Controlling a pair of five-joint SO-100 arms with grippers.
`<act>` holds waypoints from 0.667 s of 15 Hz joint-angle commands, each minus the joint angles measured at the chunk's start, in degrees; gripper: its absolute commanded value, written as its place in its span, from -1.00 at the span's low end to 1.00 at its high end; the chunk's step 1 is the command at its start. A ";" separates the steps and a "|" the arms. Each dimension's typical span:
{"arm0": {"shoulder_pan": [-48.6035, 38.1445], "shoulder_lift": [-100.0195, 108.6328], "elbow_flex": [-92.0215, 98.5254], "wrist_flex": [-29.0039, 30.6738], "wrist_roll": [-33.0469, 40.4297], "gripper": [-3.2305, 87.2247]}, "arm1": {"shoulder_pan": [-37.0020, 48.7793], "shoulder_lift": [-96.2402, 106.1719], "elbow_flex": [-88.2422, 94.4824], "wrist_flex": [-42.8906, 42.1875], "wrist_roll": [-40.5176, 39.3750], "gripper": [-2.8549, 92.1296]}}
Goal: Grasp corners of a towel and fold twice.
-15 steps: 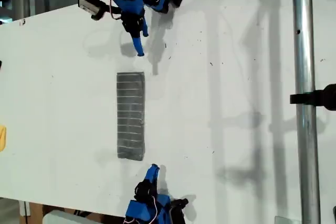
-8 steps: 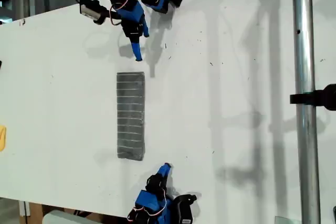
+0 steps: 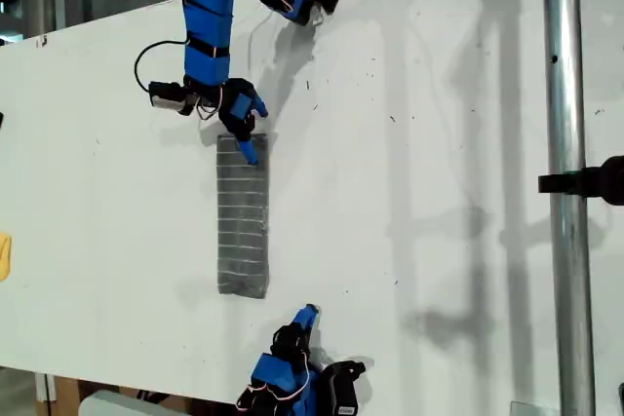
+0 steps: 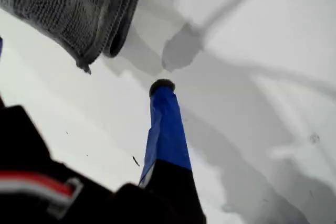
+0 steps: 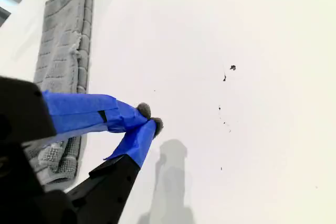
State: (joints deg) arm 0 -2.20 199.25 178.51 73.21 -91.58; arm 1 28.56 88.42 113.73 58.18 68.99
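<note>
One end of towel (image 3: 243,216) beneath my first gripper (image 3: 250,150); jaw spread impossible to tell. Beside the other, my second gripper (image 5: 149,118), jaws pressed together.

a robotics lab bench: a bare white table (image 3: 439,143), a metal pole (image 3: 570,241) with a black clamp (image 3: 585,182), and blue arms wired with cables (image 3: 161,60).

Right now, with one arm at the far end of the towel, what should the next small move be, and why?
Probably ease my first gripper down and close it on the towel's corner. Its jaws look open, with that corner between them. My second gripper is shut and sits apart from the towel's other end.
</note>
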 commanded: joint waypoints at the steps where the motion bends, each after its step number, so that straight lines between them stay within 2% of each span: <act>1: -0.44 0.00 0.35 0.44 -0.53 -0.99 | 0.79 -8.26 -10.55 -1.14 -0.44 0.15; 7: -0.26 0.00 0.35 0.62 -0.09 -0.99 | 5.98 -20.39 -25.22 0.00 -4.92 0.13; 9: -0.26 0.00 0.35 0.62 0.18 -0.99 | 7.65 -23.29 -28.65 0.00 -7.47 0.04; 10: -0.18 0.00 0.35 0.62 0.26 -0.99 | 8.17 -24.43 -30.06 0.18 -9.58 -0.07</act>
State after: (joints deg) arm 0 -2.20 199.16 178.51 73.48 -91.58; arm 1 34.63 64.78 87.01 58.80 61.88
